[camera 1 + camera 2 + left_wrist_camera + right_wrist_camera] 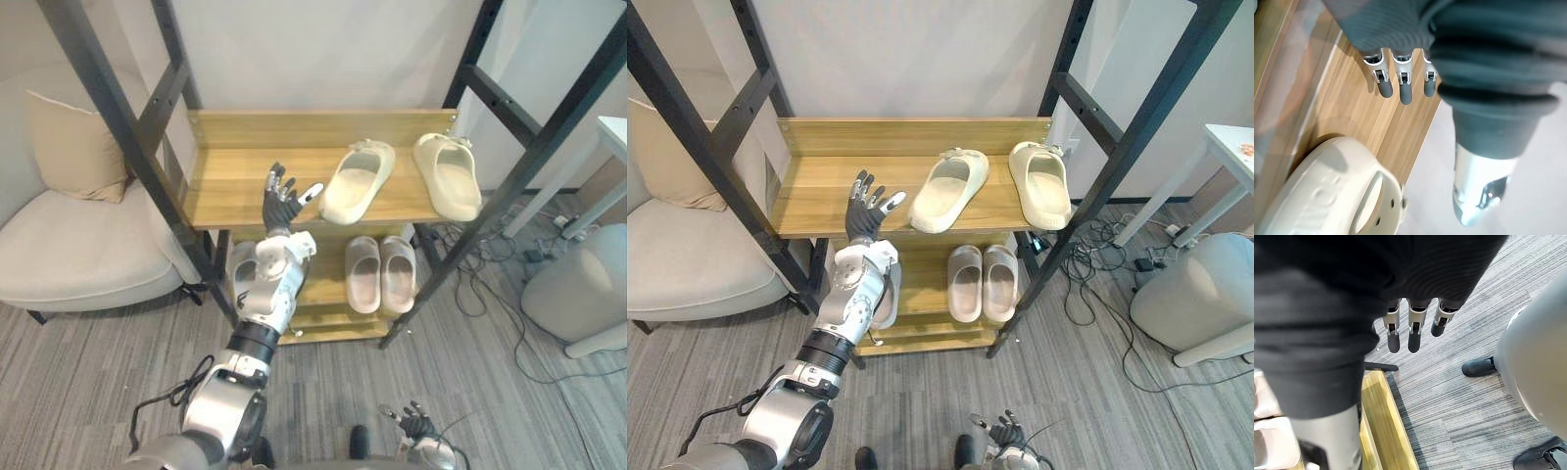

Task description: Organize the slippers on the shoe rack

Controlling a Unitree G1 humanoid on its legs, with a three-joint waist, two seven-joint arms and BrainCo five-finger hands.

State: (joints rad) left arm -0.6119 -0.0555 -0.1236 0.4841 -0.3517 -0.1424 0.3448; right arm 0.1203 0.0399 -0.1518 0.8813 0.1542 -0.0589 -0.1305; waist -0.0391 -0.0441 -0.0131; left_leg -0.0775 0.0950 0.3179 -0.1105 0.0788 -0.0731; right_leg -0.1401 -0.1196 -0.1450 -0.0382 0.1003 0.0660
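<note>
The lower pair [380, 274] sits neat. On the upper shelf [225, 191] the angled cream slipper [358, 182] probably needs squaring with its mate [448, 176]. The left hand [281, 203] hovers beside it, open, empty; the right hand [417, 427] hangs relaxed.

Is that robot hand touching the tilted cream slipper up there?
Apart: the right eye view shows bare shelf between the left robot hand and the slipper.

Likely a home: cushioned armchair [69, 245] beside shoe rack [225, 188].
</note>
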